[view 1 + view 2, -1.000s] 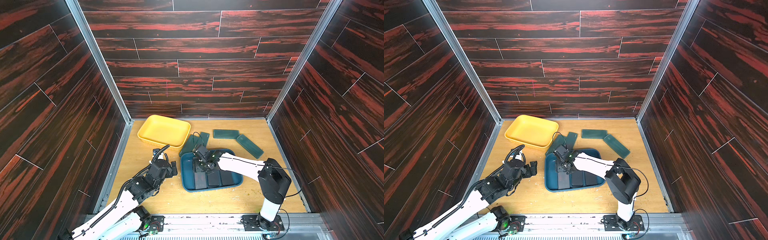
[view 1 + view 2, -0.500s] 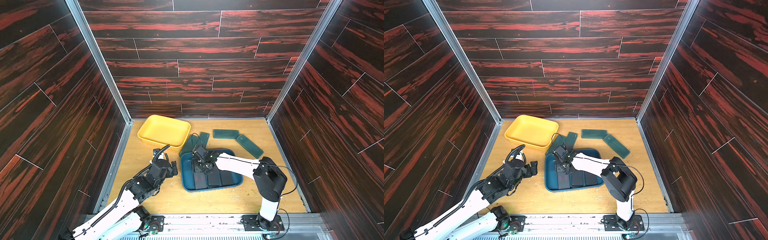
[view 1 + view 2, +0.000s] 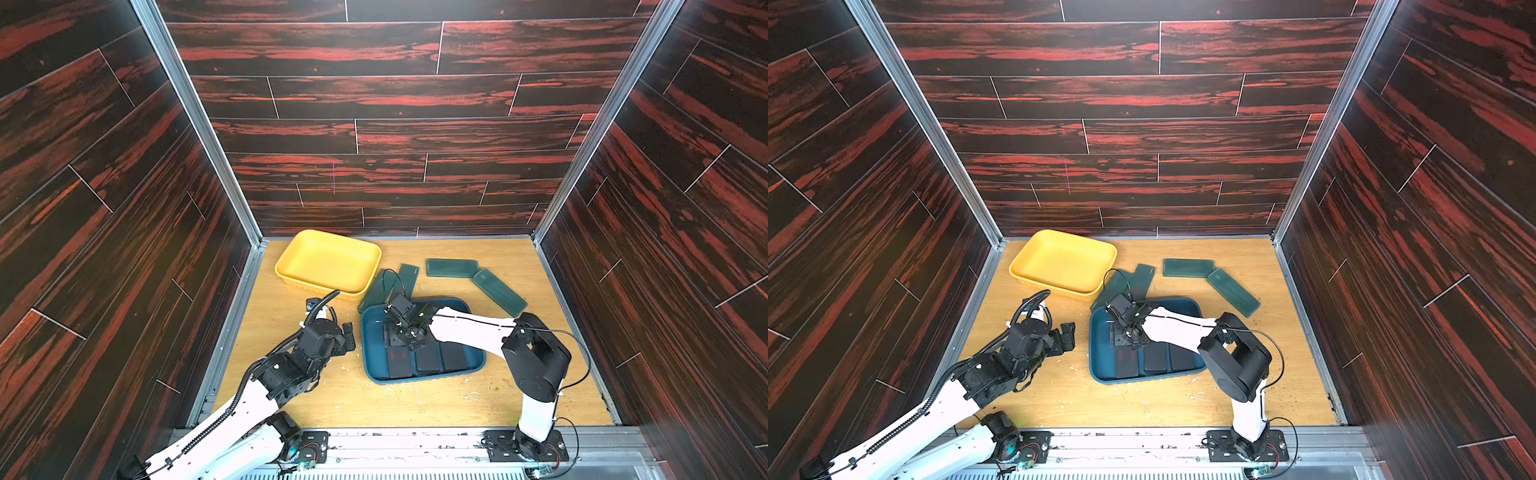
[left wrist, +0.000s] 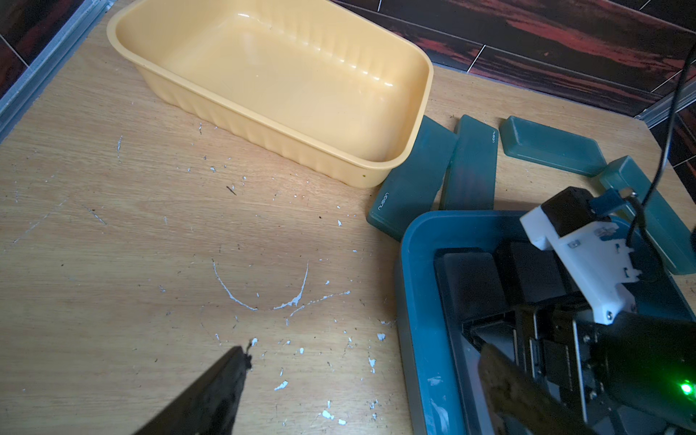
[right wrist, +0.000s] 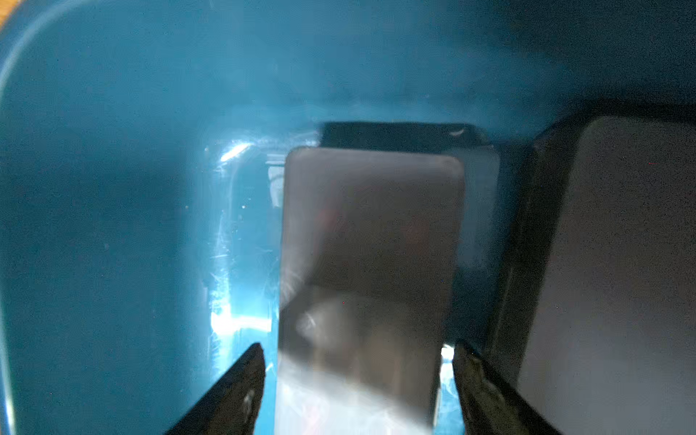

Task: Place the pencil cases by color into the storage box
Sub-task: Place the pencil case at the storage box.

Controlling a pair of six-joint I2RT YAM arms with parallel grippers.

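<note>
Your right gripper [image 5: 356, 380] has its fingers [image 5: 241, 391] apart, one on each long side of a black pencil case [image 5: 371, 241], with slim gaps showing on both sides; it looks just let go. That case lies flat on the floor of the blue tray [image 3: 374, 361], leftmost of the three black cases, close beside the next black case [image 5: 621, 263]. The risk here, as you pull away: with so little clearance, a finger could catch the case's edge and drag or tip it, or nudge its neighbour out of line. A straight lift with the fingers wider should avoid that.

The right arm [image 3: 469, 328] reaches from its base at the near right, low across the tray, wrist bent down over the tray's far-left part.

Your left gripper [image 3: 348, 334] hangs over bare counter [image 3: 291, 316] just left of the blue tray, fingers [image 4: 222, 380] wide apart and holding nothing. Swinging it right now could knock the tray wall or the other arm.

Four green cases [image 3: 452, 268] remain on the counter beyond the tray; two lean against it beside the empty yellow tray [image 3: 286, 266].
</note>
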